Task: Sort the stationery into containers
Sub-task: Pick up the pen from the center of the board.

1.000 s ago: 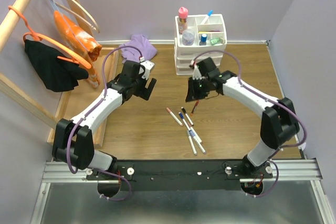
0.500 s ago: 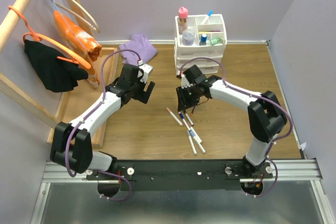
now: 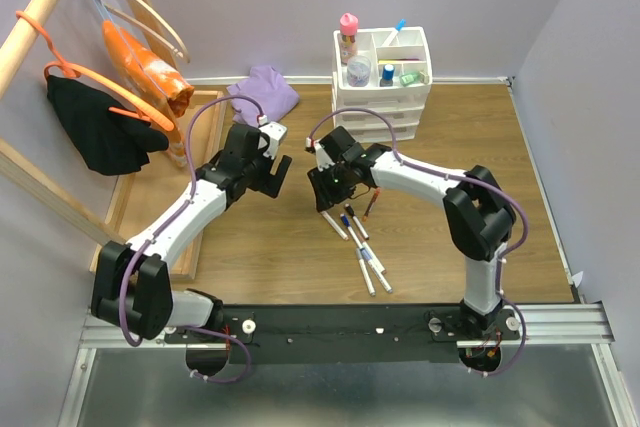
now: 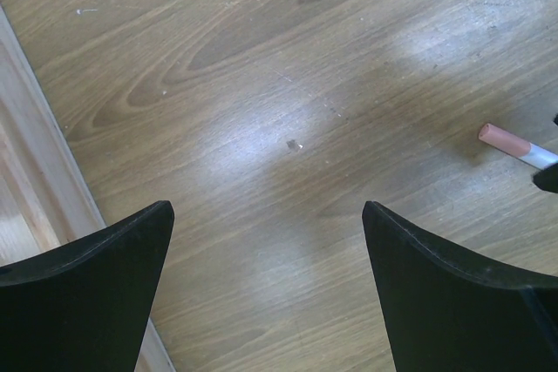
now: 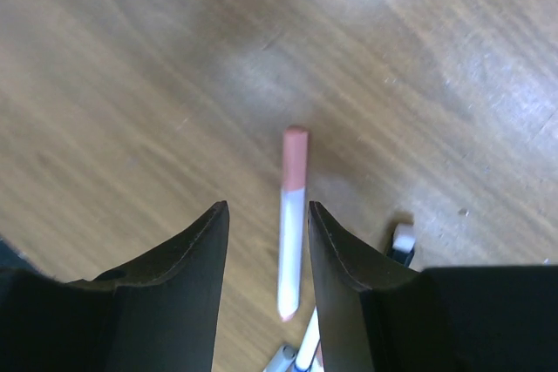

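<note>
The wooden table [image 3: 250, 247] carries a white drawer unit [image 3: 375, 117] at its far edge. The left gripper [image 4: 266, 211] hangs over bare wood with its jaws spread wide, holding nothing. The right gripper [image 5: 267, 208], near it, is parted more narrowly and points down over a pink-capped marker [image 5: 292, 233]. That marker lies flat on the table, seen in the gap between the fingers, not pinched. In the unit's top tray stand a glue bottle [image 3: 348, 35] and a grey jar [image 3: 358, 71]. The other markers [image 3: 366, 259] lie in a loose cluster just beside the pink-capped one, well apart from the unit.
</note>
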Controlling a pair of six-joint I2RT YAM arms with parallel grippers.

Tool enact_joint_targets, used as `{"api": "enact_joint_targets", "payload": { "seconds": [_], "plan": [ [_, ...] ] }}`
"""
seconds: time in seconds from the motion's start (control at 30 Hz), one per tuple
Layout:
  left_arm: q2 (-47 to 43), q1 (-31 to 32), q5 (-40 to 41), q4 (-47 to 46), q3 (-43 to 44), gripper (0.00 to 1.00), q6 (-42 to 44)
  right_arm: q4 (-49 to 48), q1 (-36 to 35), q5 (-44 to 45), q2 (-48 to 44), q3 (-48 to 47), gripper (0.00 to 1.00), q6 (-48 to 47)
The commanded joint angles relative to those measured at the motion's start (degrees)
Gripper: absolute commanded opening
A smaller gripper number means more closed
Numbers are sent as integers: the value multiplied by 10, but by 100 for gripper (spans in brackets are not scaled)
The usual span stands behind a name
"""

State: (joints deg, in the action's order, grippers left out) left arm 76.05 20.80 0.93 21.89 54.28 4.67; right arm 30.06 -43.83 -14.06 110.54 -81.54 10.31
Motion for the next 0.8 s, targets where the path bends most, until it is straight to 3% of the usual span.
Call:
{"api": "enact_joint_targets", "payload": {
  "seconds": [0.0,0.27,0.47,0.57,0.6,0.67,0.73,0.77],
  "plan": [
    [-27,-8,19,-15,-14,99,-4,18,-15,69,42,-39,49,-13],
    [-39,-15,27,-23,-29,99,-3,32,-30,84,80,-46,49,-25],
    [-35,-18,24,-27,-24,99,-4,39,-47,116,107,-35,43,-46],
    [-29,-25,17,-27,-20,99,-10,33,-55,138,125,-21,26,-73],
    [-28,-28,13,-26,-17,99,-13,34,-55,138,126,-21,15,-78],
    [-21,-37,5,-19,-4,99,-22,34,-54,138,108,-33,3,-95],
    [-15,-57,-8,-10,6,99,-27,32,-49,130,66,-57,1,-98],
    [-12,-65,-9,-6,17,98,-36,33,-34,85,47,-70,1,-99]
  ]
}}
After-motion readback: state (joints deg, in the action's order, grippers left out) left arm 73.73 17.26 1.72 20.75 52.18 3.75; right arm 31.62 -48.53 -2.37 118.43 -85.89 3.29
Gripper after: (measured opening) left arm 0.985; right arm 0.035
